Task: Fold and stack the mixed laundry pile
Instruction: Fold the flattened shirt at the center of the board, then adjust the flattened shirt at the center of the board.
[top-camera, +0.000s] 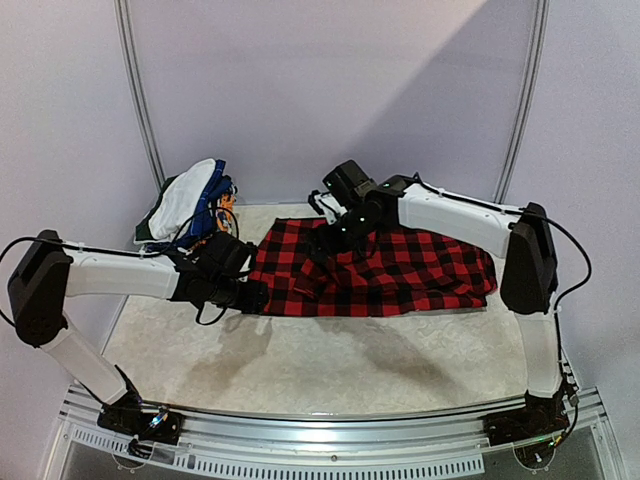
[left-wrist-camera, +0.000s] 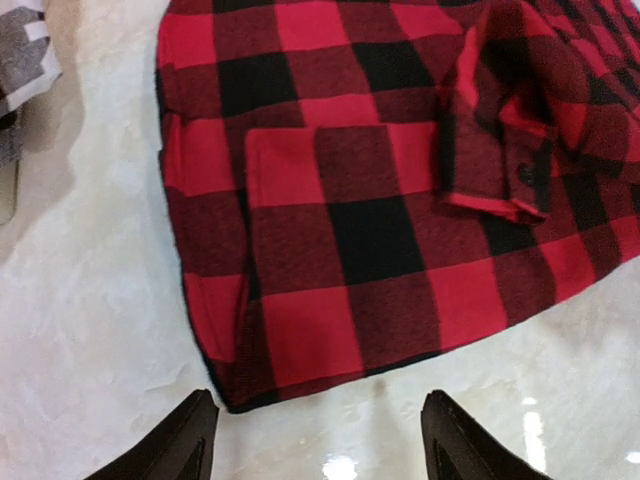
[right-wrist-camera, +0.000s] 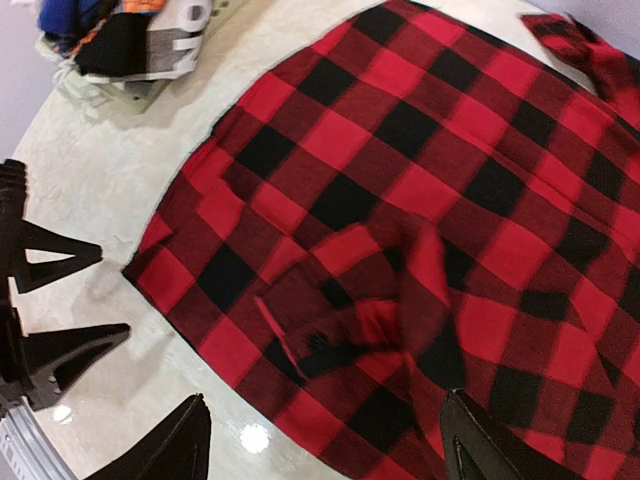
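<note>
The red-and-black plaid cloth shirt (top-camera: 400, 270) lies flat on the pale marbled bench (top-camera: 330, 360). The left fingers (left-wrist-camera: 170, 445) are spread just beside its corner. The right fingers (right-wrist-camera: 165, 445) are spread above its sleeve cuff.

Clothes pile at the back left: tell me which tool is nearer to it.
Left. The left tool sits at the left edge of the plaid shirt, just in front of the pile; the right tool is over the shirt, farther off to the pile's right.
</note>
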